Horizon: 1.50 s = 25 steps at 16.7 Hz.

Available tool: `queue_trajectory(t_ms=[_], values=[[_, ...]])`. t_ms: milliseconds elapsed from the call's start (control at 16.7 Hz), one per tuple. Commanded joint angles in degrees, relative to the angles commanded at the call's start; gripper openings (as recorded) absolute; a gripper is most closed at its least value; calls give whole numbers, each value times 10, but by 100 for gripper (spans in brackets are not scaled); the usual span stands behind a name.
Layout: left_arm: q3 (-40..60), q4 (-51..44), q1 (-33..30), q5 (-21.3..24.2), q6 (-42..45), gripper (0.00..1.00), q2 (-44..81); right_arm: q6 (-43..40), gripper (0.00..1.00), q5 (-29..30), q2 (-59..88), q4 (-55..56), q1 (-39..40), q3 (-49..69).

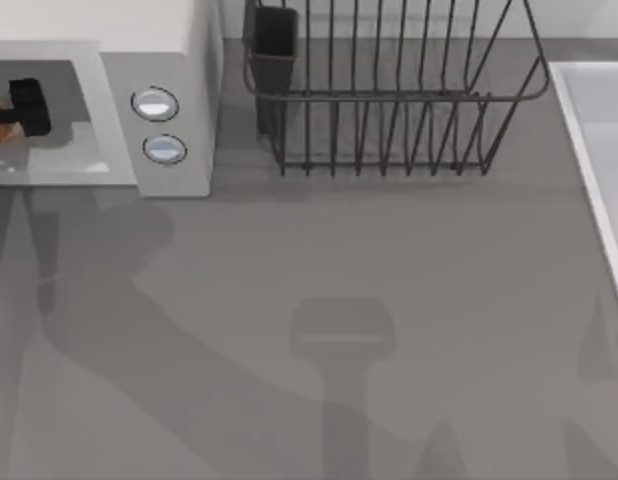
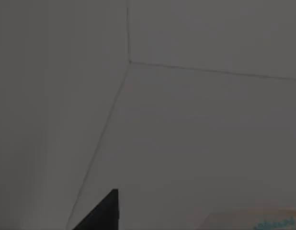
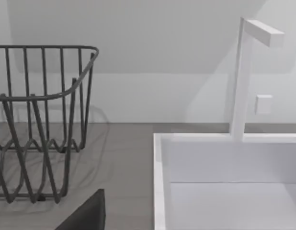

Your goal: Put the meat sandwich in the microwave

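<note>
The microwave [image 1: 174, 60] stands at the table's back left, its door open and its grey cavity [image 1: 79, 150] showing. My left gripper [image 1: 29, 105] reaches inside the cavity. The meat sandwich [image 1: 1, 130] lies on the cavity floor right beside it, orange-red filling showing. In the left wrist view a black fingertip [image 2: 101, 213] stands against the cavity walls, and the sandwich's pale bun [image 2: 253, 220] sits apart from it with bare floor between. The gripper is open. A dark part of my right gripper [image 3: 85, 215] shows in the right wrist view.
A dark wire rack [image 1: 389, 90] stands at the back centre, just right of the microwave. A white sink basin [image 1: 599, 160] with a tall faucet [image 3: 241, 76] lies along the right edge. The arms cast shadows on the grey tabletop [image 1: 339, 300].
</note>
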Motion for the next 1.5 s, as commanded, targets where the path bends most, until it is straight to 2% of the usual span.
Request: queue_trajectory(t_ms=[420,840,1260,1500], values=[[-100,108,17,-7,3,100,-69,0,100,0,0,0,0,0],[-262,188,48,21,18,100,-142,0,100,0,0,0,0,0],[-422,214,79,72,36,100,-194,0,100,0,0,0,0,0],[-479,202,88,90,42,100,-187,0,100,0,0,0,0,0]])
